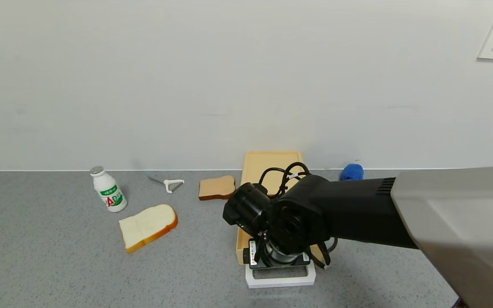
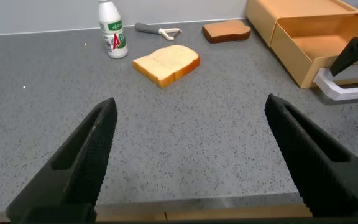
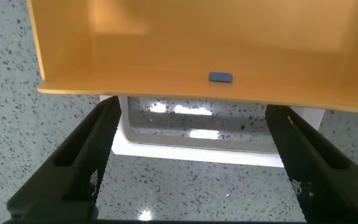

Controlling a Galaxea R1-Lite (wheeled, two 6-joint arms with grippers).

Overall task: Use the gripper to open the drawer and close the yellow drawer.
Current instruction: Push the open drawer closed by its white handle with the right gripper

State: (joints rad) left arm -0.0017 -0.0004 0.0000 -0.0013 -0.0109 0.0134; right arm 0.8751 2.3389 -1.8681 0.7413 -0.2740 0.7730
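At the near end of the flat yellow box (image 1: 271, 164), the drawer (image 1: 242, 239) sits pulled out toward the robot, its pale yellow tray open and bare inside except for a small blue mark (image 3: 220, 77) on the inner front wall. Its white loop handle (image 1: 280, 280) projects from the front and lies flat on the grey speckled tabletop (image 1: 58, 265). Directly above that handle hangs the right gripper (image 1: 277, 262), pointing down from a black-and-silver arm that reaches in from the robot's right; in the right wrist view its 2 dark fingers (image 3: 82, 165) are spread wide, one toward each end of the handle (image 3: 197, 143), gripping nothing, and whether they touch the handle cannot be told. From the left wrist view a dark pointed fingertip of that gripper (image 2: 353, 53) shows at the drawer's front edge, above the white handle (image 2: 347, 90). Just beside the box on the robot's left lies a brown bread slice (image 1: 216, 187), and nearer the robot a pale bread slice (image 1: 148, 226) with an orange crust. Farther left a white peeler (image 1: 170, 184) lies near the wall, and a small white bottle (image 1: 108, 189) with a green-and-red label stands upright. A blue object (image 1: 351, 172) rests against the wall on the box's other side. Well apart from all of this, the left gripper (image 2: 194, 162) hovers well above the tabletop with its fingers wide apart and nothing between them.
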